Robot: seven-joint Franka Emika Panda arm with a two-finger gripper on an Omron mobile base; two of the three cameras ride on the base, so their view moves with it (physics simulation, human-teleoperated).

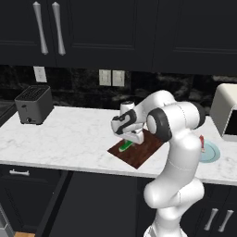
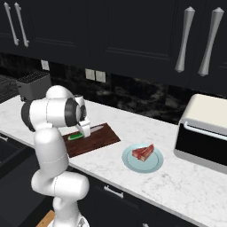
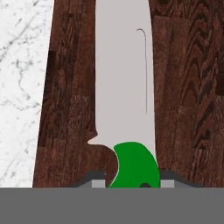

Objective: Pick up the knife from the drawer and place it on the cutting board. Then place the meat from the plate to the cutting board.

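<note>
Toaster (image 1: 33,105) stands at the far left of the marble surface (image 1: 69,139), well apart from the work. End effector (image 1: 130,140) hangs low over the cutting board (image 1: 139,150), its fingers seemingly closed narrowly on the green handle of the knife (image 3: 124,96), whose blade runs straight ahead over the wood grain, long axis in line with the hand. To the right, the meat (image 2: 143,153) lies on the plate (image 2: 128,163), just beside the board and likely next

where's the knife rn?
The knife lies on the cutting board, blade along the grain in the hand view, under the gripper; the plate sits to the board's right.
</note>
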